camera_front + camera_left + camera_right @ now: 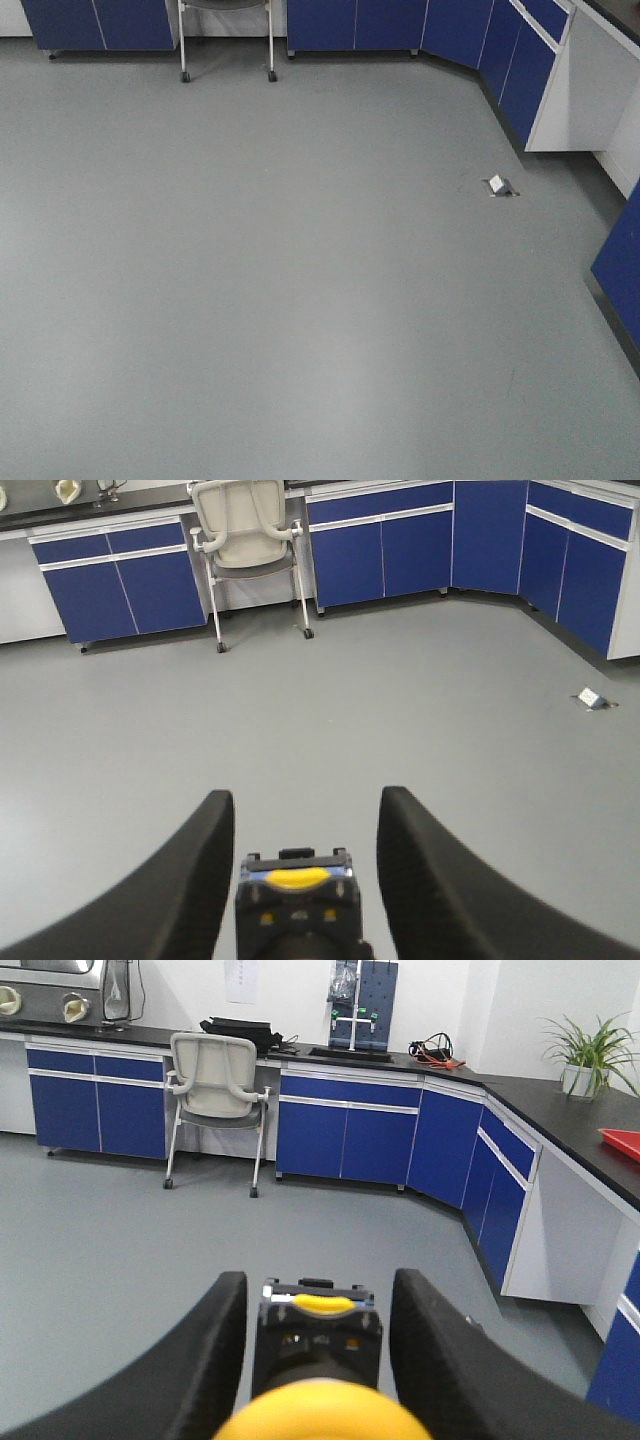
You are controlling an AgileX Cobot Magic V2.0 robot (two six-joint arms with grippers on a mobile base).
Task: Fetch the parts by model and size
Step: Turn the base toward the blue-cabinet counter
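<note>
A: Where are the push-button switches?

B: One in each gripper, seen in the wrist views. The front view gives only grey floor (pixel 300 300), blue cabinets (pixel 350 25), the legs and wheels of a chair and a floor socket (pixel 500 186). There is a blurred yellow dome (pixel 320 1415) at the bottom edge of the right wrist view. It is a yellow cap, close to the camera. A bit of a red cap shows at the bottom edge of the left wrist view.

A: End effectors?

B: Left end effector (pixel 305 793) closed on a switch. Right end effector (pixel 318 1274) the same. A dark block (pixel 297 895) with a yellow strip sits back between the fingers in both views, the body of the held switch.

A: Step in hand?

B: Judged: base travel toward a worktop (pixel 560 1110). Pass well apart from the wheeled chair (pixel 213 1070) and the socket, with arms level. On arrival, set the switches down.
</note>
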